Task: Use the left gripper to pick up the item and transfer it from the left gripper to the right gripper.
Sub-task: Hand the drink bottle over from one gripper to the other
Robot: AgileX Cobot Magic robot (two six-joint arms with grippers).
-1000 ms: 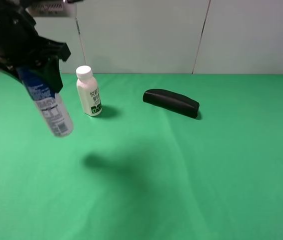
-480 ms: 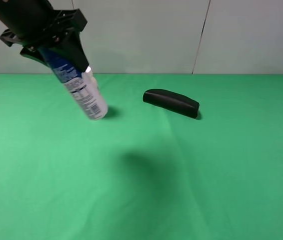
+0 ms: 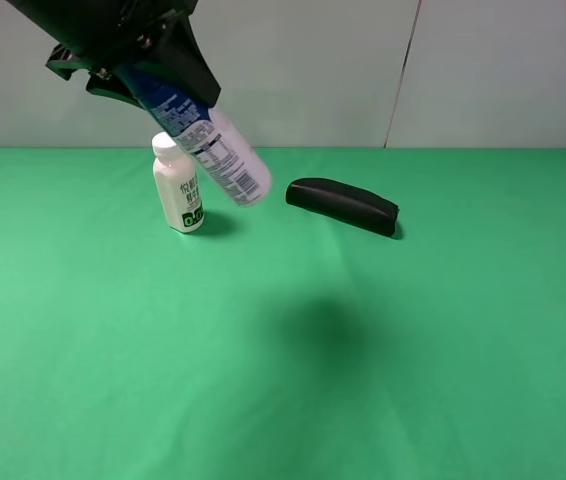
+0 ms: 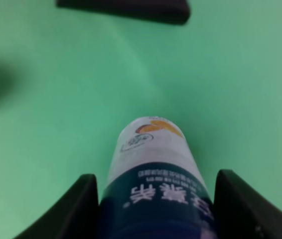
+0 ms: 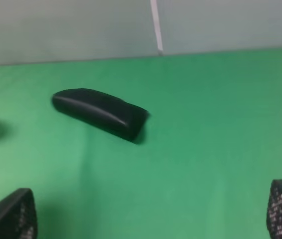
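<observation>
**A:** Edges and room?

**B:** Green cloth point(image 3: 433, 360) runs back to a pale wall point(image 3: 493, 70); its widest open stretch is the front and right. The case point(image 3: 343, 205) lies right of centre near the back, set at a slant; the small bottle point(image 3: 178, 190) stands upright to its left, well apart from it.

**A:** Bottle?

**B:** The bottle point(image 3: 218, 150) is in the air, well above the cloth, at the upper left of the high view. It is tilted, with the base down and to the right; the top end is hidden inside the left gripper point(image 3: 158, 85). In that view the base hangs between the small bottle and the case; a soft shadow sits on the cloth near centre.

**A:** Its look?

**B:** Blue upper part; white lower body with dark print and a barcode block near the base. The left wrist view shows a dark blue band with white characters, then white with an orange mark.

**A:** Jaws?

**B:** The left gripper is clamped on the blue upper part, one finger on each side. The right gripper point(image 5: 148, 214) has its fingertips far apart at the edges of its own view, with nothing between them; cloth and case lie beyond.
</observation>
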